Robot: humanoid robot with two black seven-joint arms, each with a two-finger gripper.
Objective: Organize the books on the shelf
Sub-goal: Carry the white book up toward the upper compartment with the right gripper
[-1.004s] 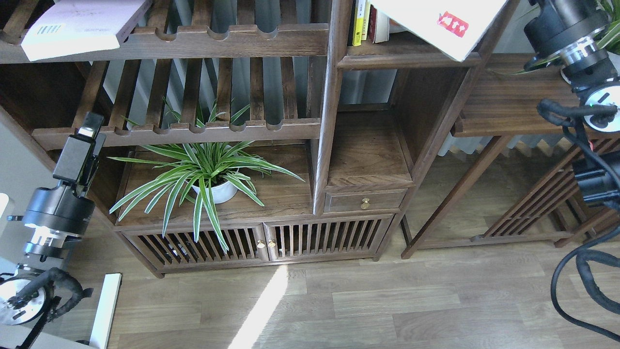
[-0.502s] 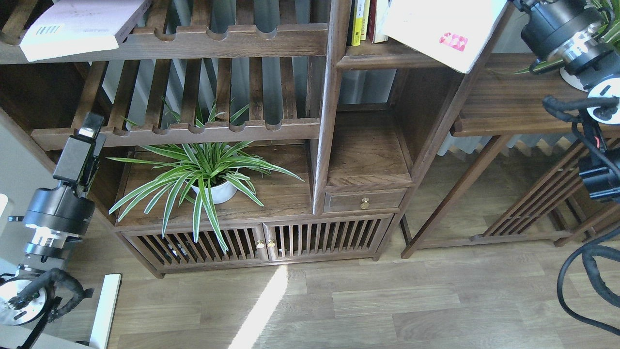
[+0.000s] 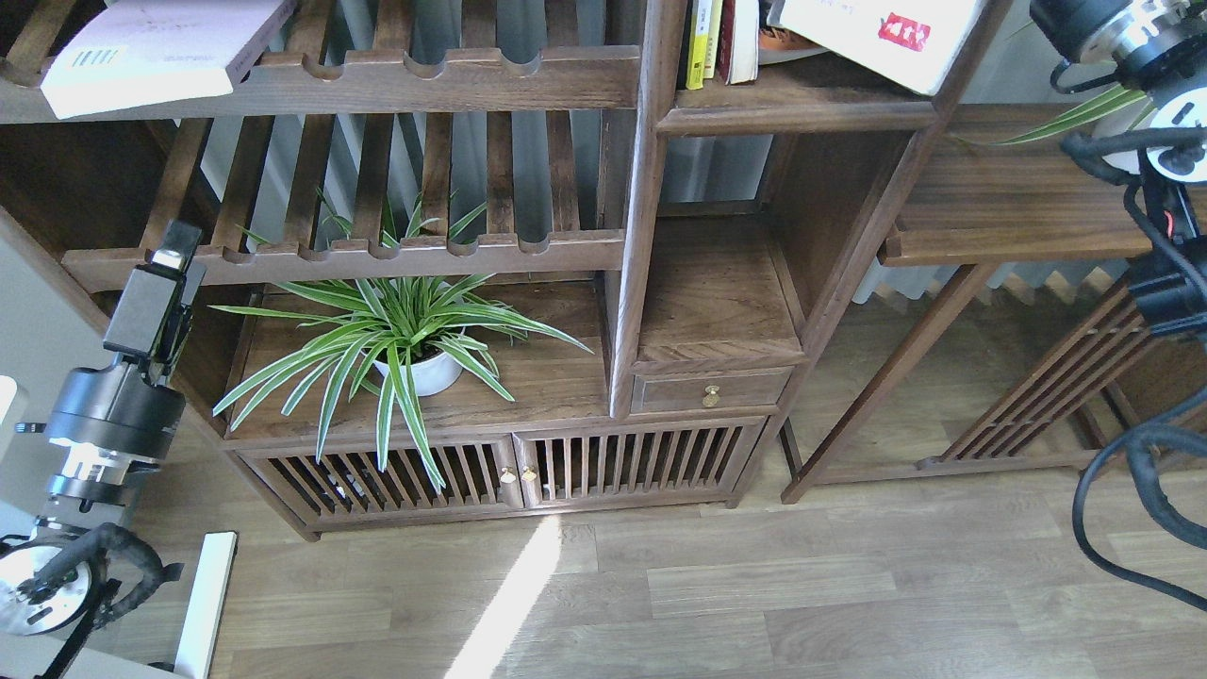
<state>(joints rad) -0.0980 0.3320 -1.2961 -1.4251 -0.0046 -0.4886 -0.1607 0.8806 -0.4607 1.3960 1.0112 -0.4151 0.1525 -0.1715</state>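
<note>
The large white book with a small red label [image 3: 872, 33] hangs tilted over the flat-board shelf [image 3: 787, 118] at the top of the dark bookcase, its right edge past the side post. A reddish-dark bit [image 3: 787, 40] shows under it; I cannot tell what it is. The pale lilac-white book with a barcode [image 3: 160, 47] lies flat on the slatted rack at top left. My right arm's wrist [image 3: 1099, 14] is at the top right corner; its gripper is above the frame. My left gripper [image 3: 170, 259] points up beside the lower slatted rack, empty, its fingers not separable.
Thin yellow and red books [image 3: 707, 42] stand upright at the shelf's left end. A potted spider plant [image 3: 405, 339] sits on the low cabinet top. A drawer [image 3: 709, 389] lies below an open compartment. A side table [image 3: 1000, 212] stands right.
The white book has moved deeper over the shelf, with more of it now cut off by the top edge. My right arm has moved forward. The left arm has not moved.
</note>
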